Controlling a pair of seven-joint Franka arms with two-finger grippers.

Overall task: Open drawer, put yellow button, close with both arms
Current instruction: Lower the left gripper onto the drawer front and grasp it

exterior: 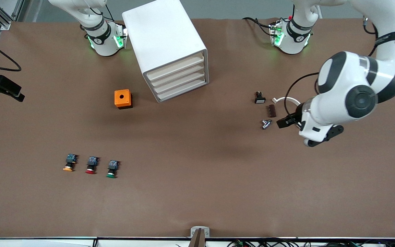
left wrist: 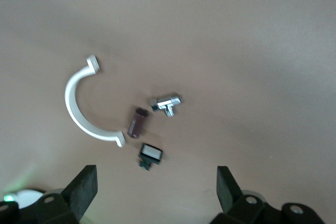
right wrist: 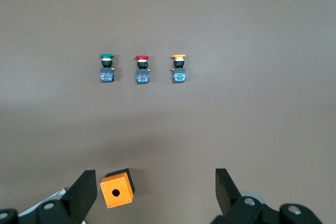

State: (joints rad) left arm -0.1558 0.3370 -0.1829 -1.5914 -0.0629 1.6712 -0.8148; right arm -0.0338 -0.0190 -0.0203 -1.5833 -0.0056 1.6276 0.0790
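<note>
Left gripper (left wrist: 157, 192) and right gripper (right wrist: 155, 192) gape apart; three buttons, yellow button (exterior: 69, 163) endmost; four drawers shut.

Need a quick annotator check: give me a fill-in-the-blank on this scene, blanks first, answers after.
1. All four drawers of the cabinet are ____.
2. In the row of three buttons, the red button lies between the yellow button and the ____ one.
3. The orange box has a round ____ in its top.
4. The left end effector is over a white ____-shaped clip.

Missing words: closed; green; hole; C
</note>
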